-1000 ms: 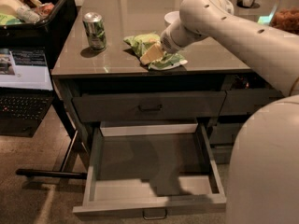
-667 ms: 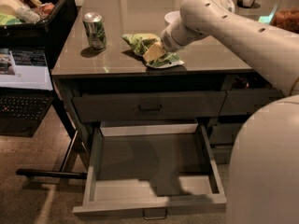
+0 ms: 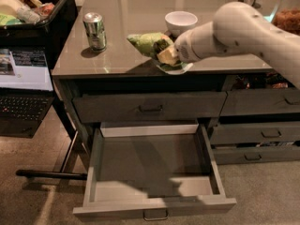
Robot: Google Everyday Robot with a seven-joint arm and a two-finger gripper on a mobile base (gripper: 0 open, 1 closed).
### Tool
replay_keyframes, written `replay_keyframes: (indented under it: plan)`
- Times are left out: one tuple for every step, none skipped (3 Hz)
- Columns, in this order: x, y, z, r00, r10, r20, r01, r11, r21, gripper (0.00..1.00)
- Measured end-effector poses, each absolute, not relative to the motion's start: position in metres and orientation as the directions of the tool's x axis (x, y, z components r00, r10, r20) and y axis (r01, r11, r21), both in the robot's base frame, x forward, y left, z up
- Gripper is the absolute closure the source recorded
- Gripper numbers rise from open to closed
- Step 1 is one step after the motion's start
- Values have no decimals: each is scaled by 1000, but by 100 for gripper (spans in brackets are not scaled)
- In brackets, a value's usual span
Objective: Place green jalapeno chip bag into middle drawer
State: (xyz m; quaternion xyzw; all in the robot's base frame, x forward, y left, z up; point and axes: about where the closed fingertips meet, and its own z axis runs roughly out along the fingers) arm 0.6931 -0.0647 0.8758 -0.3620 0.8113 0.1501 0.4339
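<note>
Clamped on the bag (image 3: 146, 43), my gripper (image 3: 168, 55) hangs at the front edge of the counter (image 3: 126, 6), just right of centre in the frame. The bag sticks out to the left of my fingers and looks lifted a little off the counter top, with a dark shadow under it.

At the upper left sits a black bin (image 3: 61, 8) with snacks in it, and below it an open laptop (image 3: 23, 69). On the counter, left of the bag and apart from it, a can (image 3: 95, 30) stands upright. Just behind my gripper is a white bowl (image 3: 181, 21). My arm (image 3: 248, 32) runs off to the upper right.

Below the counter, the top drawer (image 3: 150, 108) is closed. Under it the middle drawer (image 3: 154, 204) is pulled well out toward the bottom of the frame, directly beneath the bag and my gripper. To the right are narrower drawers (image 3: 262, 135), closed.
</note>
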Motion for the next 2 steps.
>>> replay_keyframes:
  plan:
    - [647,-70,877,-303,-446,-842,-786,616,-43,100]
    - [606,-73,857,-222,-509,-832,-875,480,-60,100]
